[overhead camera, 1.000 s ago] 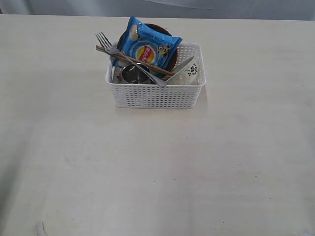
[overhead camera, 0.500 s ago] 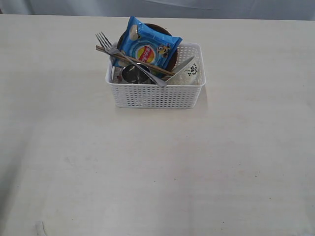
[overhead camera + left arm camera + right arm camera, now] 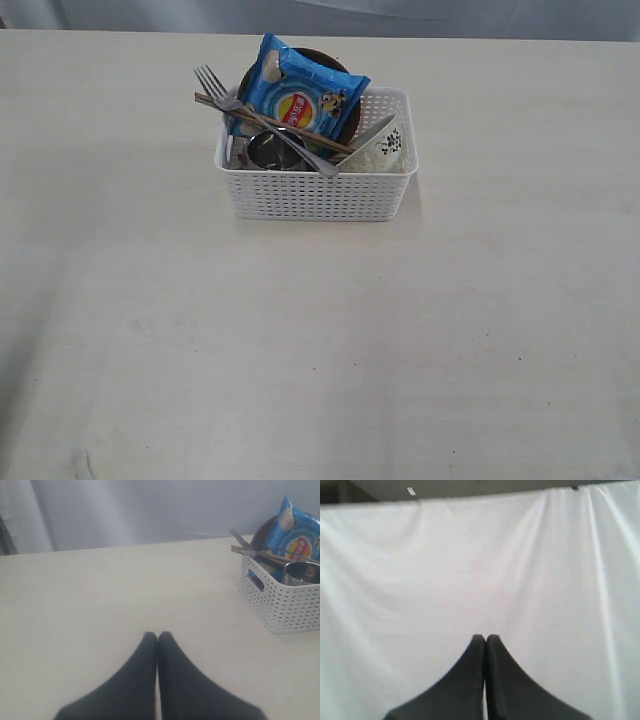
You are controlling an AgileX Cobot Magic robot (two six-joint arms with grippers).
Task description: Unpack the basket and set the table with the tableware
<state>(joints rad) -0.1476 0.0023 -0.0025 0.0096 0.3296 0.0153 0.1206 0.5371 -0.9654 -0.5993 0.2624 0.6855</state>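
The white perforated basket (image 3: pixel 318 190) stands on the pale table (image 3: pixel 320 340) toward the back. Inside it are a steel cup (image 3: pixel 270 150), a fork (image 3: pixel 215 85), chopsticks (image 3: pixel 215 103), a white bowl (image 3: pixel 385 150) with a dark floral mark and a reddish-brown plate (image 3: pixel 345 125) behind a blue chip bag (image 3: pixel 300 95). Neither arm shows in the exterior view. My left gripper (image 3: pixel 157 636) is shut and empty, low over the table, well apart from the basket (image 3: pixel 285 602). My right gripper (image 3: pixel 485 638) is shut and empty, facing a white curtain (image 3: pixel 480 555).
A grey-white curtain (image 3: pixel 150 510) hangs behind the table's far edge. Bare tabletop lies in front of and to both sides of the basket.
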